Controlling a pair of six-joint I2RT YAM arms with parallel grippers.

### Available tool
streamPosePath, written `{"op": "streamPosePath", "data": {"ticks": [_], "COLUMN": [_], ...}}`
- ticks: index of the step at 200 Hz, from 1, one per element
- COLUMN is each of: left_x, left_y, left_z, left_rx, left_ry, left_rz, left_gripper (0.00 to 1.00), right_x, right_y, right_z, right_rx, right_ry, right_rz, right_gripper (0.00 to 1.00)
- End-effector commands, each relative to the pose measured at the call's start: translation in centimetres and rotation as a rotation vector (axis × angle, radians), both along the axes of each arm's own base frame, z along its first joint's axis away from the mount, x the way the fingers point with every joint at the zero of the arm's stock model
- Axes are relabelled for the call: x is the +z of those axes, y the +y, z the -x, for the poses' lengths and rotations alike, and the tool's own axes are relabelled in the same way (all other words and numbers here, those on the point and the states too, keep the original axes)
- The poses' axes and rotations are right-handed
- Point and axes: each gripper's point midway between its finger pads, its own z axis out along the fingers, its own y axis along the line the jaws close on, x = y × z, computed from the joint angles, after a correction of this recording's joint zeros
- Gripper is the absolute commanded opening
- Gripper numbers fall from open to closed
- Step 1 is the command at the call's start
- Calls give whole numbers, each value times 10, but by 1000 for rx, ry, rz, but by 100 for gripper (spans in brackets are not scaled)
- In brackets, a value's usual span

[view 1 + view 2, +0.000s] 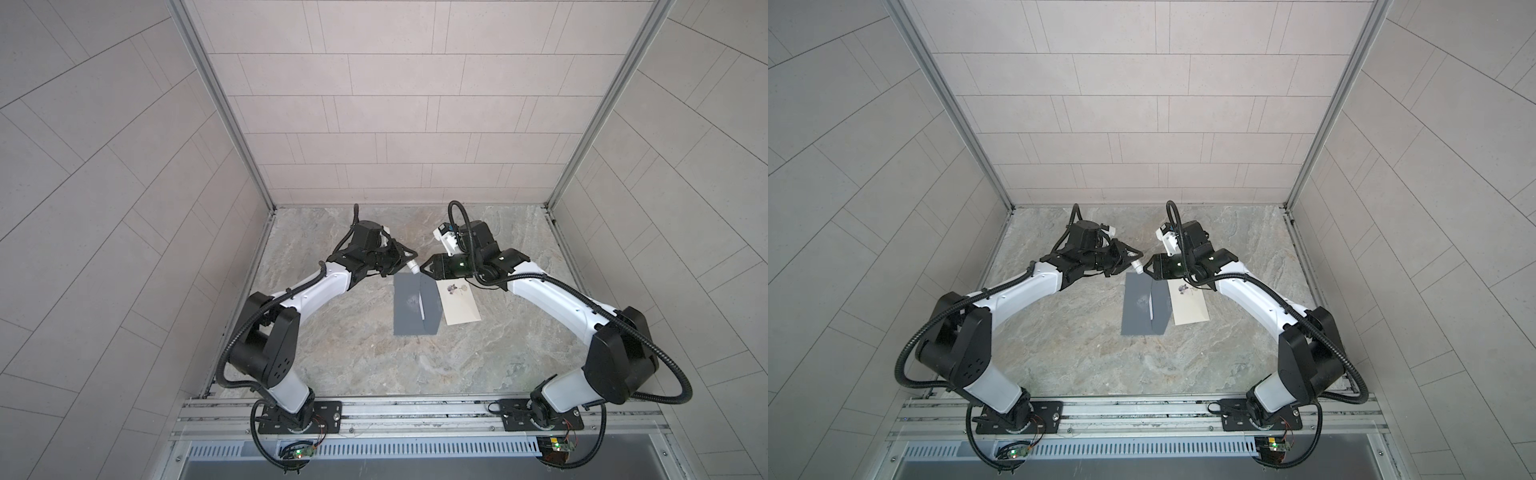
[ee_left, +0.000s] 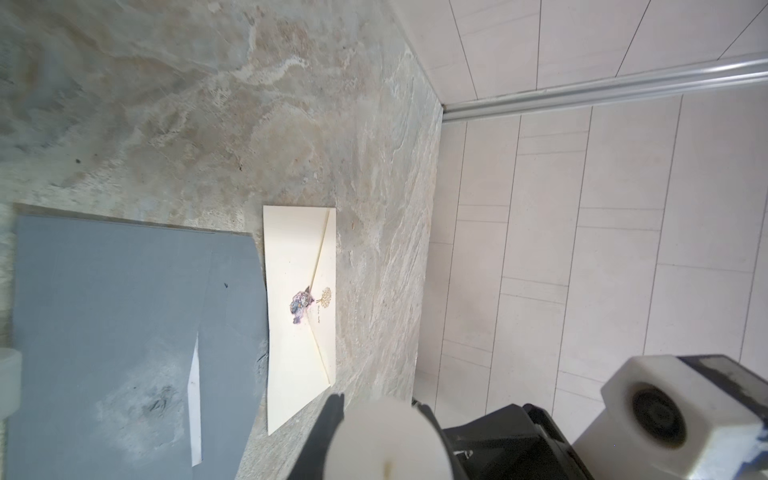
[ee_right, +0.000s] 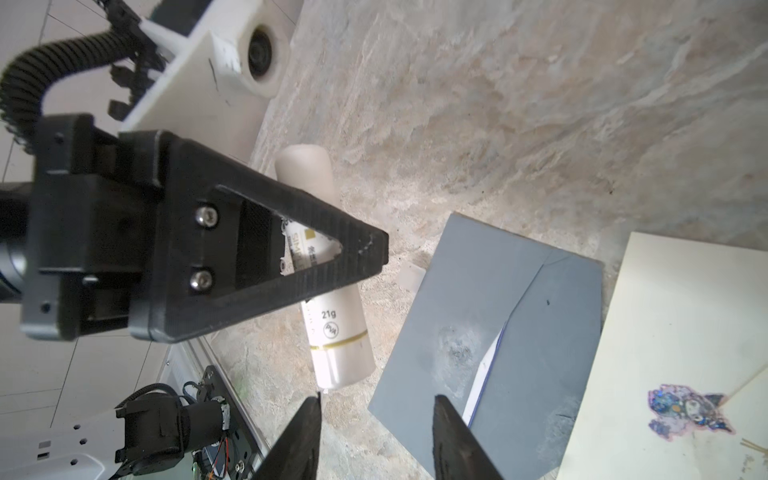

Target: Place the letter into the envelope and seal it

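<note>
Right tool (image 3: pixel 378 399) — near grey envelope (image 3: pixel 457 291)

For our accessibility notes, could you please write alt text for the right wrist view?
The left gripper clamps a white glue stick over the stone tabletop. Beside it lies a grey envelope with a white letter peeking from its flap, next to a cream envelope bearing a sticker. The right gripper is open and empty.

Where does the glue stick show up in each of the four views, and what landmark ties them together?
In a top view: glue stick at centre, just beyond the grey envelope's far edge.
In a top view: glue stick, same place.
Left wrist: glue stick end-on, blurred, bottom edge.
Right wrist: glue stick left of centre, "21g" label.
Shared landmark: grey envelope.
</note>
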Motion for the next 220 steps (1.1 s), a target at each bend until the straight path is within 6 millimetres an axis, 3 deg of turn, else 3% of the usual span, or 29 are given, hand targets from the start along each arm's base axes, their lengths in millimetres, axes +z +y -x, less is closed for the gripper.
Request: {"op": "streamPosePath", "data": {"ticks": [1,62,176,220], "left_x": [31,65,69,65], "left_y": [5,-15,-26,-32], "left_z": [-13,-19,-13,-12], "left_rx": [149,188,170,158], "left_ry": [19,68,92,105], "left_rz": [151,479,546,551], "left_gripper": [0,0,0,0], "right_x": [27,43,70,68], "right_y": [2,12,8,8], "right_z": [-11,-23,-35,-35], "right_rx": [-58,-78,-122,-120], "right_ry": [-91,-139,-229,-231], "right_rz": [-59,-114,-116,-105], "right_gripper": [46,48,45,44]}}
